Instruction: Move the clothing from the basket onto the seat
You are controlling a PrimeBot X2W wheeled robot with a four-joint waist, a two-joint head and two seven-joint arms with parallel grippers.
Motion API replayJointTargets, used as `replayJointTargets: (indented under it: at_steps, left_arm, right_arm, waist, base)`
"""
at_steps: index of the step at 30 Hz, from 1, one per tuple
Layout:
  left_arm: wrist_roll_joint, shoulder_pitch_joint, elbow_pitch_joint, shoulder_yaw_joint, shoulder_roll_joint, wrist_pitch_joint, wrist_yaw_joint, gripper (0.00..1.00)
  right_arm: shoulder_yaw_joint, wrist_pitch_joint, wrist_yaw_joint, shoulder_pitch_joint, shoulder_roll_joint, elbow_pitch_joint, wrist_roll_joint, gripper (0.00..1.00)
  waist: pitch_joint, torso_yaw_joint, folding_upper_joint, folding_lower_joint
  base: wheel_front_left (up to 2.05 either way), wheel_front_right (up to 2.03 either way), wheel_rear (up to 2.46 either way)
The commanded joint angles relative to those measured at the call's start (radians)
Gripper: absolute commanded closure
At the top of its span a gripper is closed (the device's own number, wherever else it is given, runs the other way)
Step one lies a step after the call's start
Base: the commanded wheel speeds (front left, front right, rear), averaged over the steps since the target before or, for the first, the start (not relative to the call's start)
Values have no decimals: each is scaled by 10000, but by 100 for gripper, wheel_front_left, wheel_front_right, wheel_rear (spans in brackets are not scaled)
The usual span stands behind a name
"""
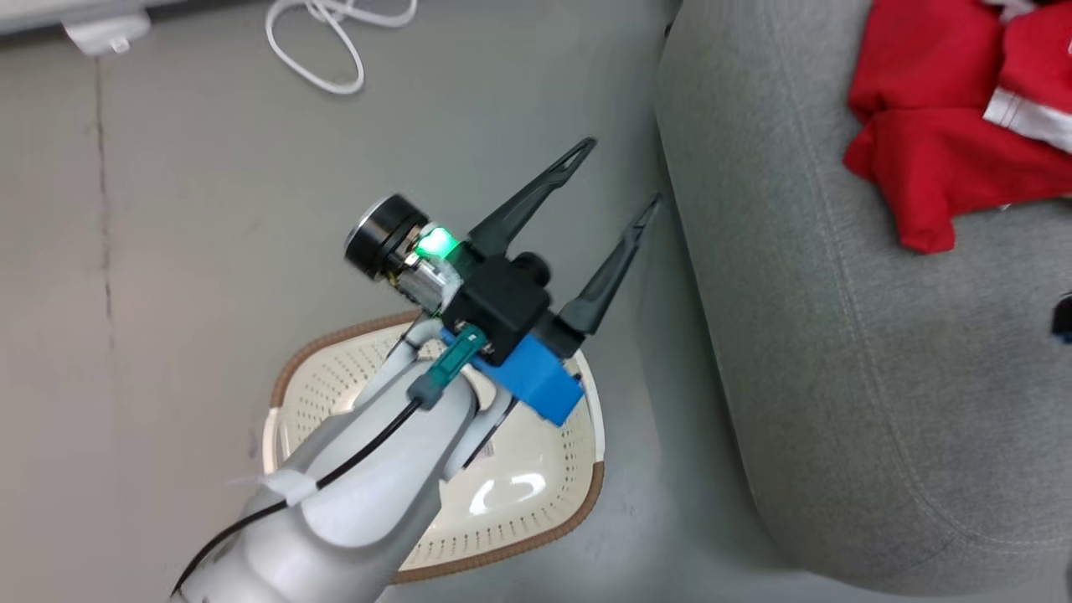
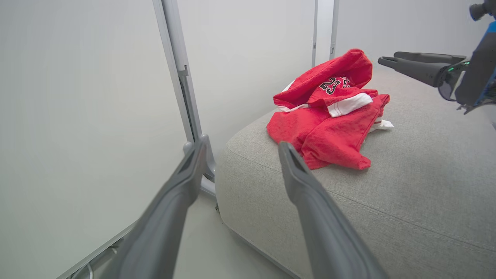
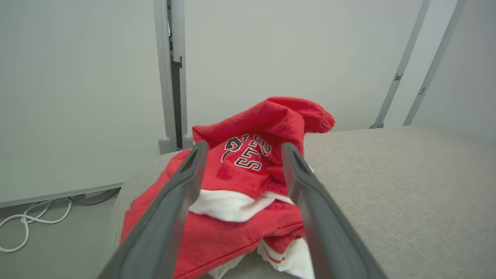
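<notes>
Pale wall panels and a grey floor [image 1: 167, 251] frame the work. The clothing [image 1: 946, 126] lies as a crumpled red heap with white trim on the seat [image 1: 837, 335], near its edge, at about 2 o'clock in my head view. It looks soft, light and limp. I judge it would sag and trail from any pinch, and the nubby cloth should not slip. If it needs shifting, I would bite the thick raised fold near the lettering rather than the thin white hem. My right claw [image 3: 244, 146] hovers level just short of the heap, pointing toward it, its fingers spread wide with the printed numbers showing between them, and it grips nothing. My left claw [image 1: 622, 171] stands at the middle of the head view, pointing toward 1 o'clock at the seat's edge. It is fully spread too, and empty, above the floor beside the cushion. The basket [image 1: 536, 502] sits on the floor under my left forearm at 6 o'clock, and what I can see of its bottom is bare plastic, so I judge the moving done. A white cable [image 1: 335, 42] loops at 11 o'clock.
</notes>
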Motion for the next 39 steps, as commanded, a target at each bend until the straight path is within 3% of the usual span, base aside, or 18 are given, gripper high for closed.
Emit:
replayJointTargets:
  at_steps: [1,9,20,31,39]
  left_arm:
    - [-81,392,-23,214,123,-44,96,0]
    - [-256,1679,-231,1235,404,-43,424,0]
    - [-288,3273,-688,2834,662,-36,673,0]
    - [-93,5457,-1200,4719,590,-36,817,0]
    - [165,6473,-1392,5530,453,-36,757,0]
  right_arm:
    - [376,-3,1,465,190,-431,30,0]
    - [1993,-3,1,1390,729,-1883,108,0]
    - [3440,-3,1,2081,1110,-2694,84,0]
    - [3574,-3,1,3866,1447,-2878,8,0]
    - [3523,-3,1,4909,1598,-2921,29,0]
  waist:
    - [-423,-127,0,1]
    - [-1348,238,0,1]
    - [-2519,952,0,1]
    - [-3829,1574,0,1]
    - [-4375,1655,0,1]
  base:
    - [0,0,0]
    - [0,0,0]
    - [0,0,0]
    - [0,0,0]
    - [0,0,0]
